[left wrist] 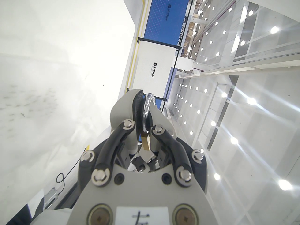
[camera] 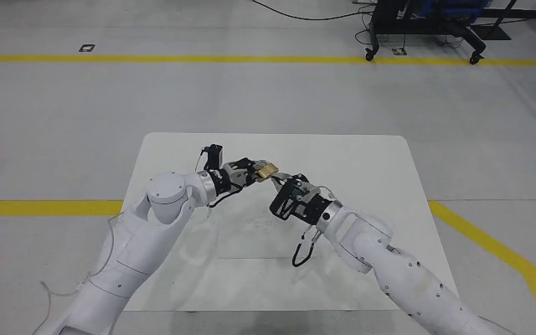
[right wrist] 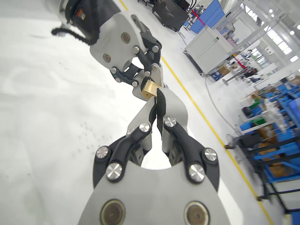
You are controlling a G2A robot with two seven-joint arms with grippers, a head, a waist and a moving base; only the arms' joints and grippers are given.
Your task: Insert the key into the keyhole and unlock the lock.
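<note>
A small brass padlock (camera: 266, 171) hangs above the middle of the white table (camera: 360, 159). My left gripper (camera: 258, 170) is shut on it. In the left wrist view the fingers (left wrist: 134, 105) clamp the brass body, and the silver shackle sticks out from between them. My right gripper (camera: 279, 182) meets the lock from the other side. Its pads (right wrist: 161, 105) are pressed together, with the tip against the padlock (right wrist: 150, 89) at its keyhole face. The key is hidden between the pads. The left gripper (right wrist: 153, 78) shows just behind the lock.
Both grippers are raised off the table near its centre. A black cable loop (camera: 303, 247) hangs under the right wrist. Yellow floor lines (camera: 251, 59) run past the table, and a black wheeled frame (camera: 427, 25) stands far back on the right.
</note>
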